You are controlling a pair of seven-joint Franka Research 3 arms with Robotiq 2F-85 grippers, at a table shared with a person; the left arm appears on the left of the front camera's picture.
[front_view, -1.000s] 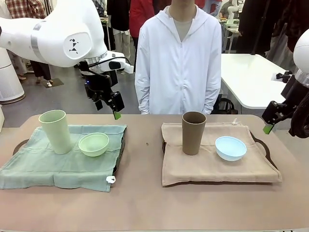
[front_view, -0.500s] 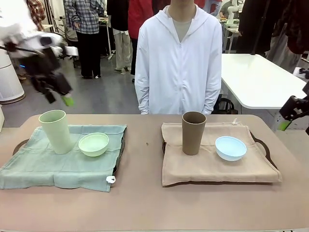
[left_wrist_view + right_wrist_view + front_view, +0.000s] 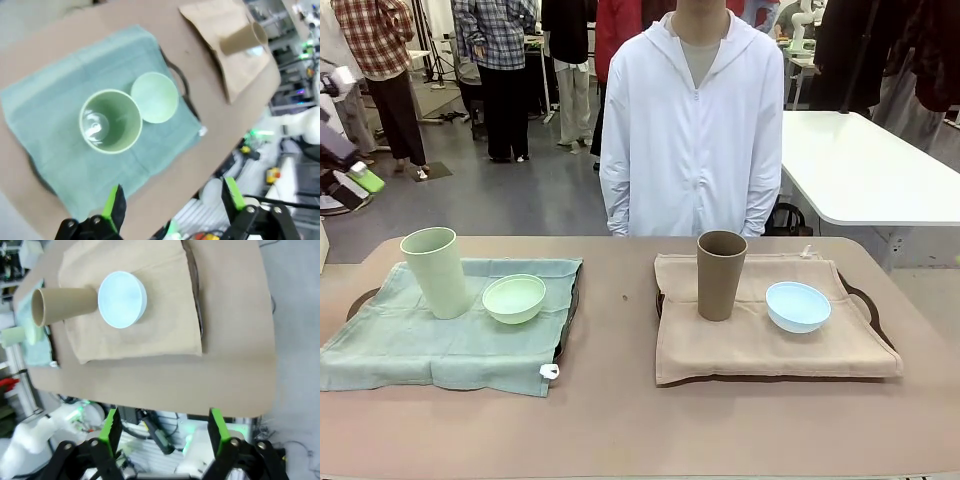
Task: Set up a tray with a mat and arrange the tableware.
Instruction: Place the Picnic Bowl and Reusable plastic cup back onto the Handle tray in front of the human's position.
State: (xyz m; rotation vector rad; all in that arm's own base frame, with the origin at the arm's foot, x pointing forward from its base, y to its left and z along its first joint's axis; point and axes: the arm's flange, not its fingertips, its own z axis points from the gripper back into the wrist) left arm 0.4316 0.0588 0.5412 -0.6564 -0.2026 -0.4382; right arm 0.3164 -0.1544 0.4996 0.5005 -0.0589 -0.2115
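Standing upright on mats: green cup [image 3: 439, 271] beside green bowl [image 3: 514, 298], brown cup [image 3: 721, 274] beside blue bowl [image 3: 798, 306], apparently arranged; left gripper [image 3: 172, 200] and right gripper [image 3: 163, 433] spread, empty, raised clear.

We see matte, plastic-looking cups, pale green [image 3: 439, 270] and brown [image 3: 720, 274], and matching smooth bowls [image 3: 514, 297], on soft wrinkled cloth mats [image 3: 410, 340]; the table [image 3: 620, 420] looks smooth and matte.
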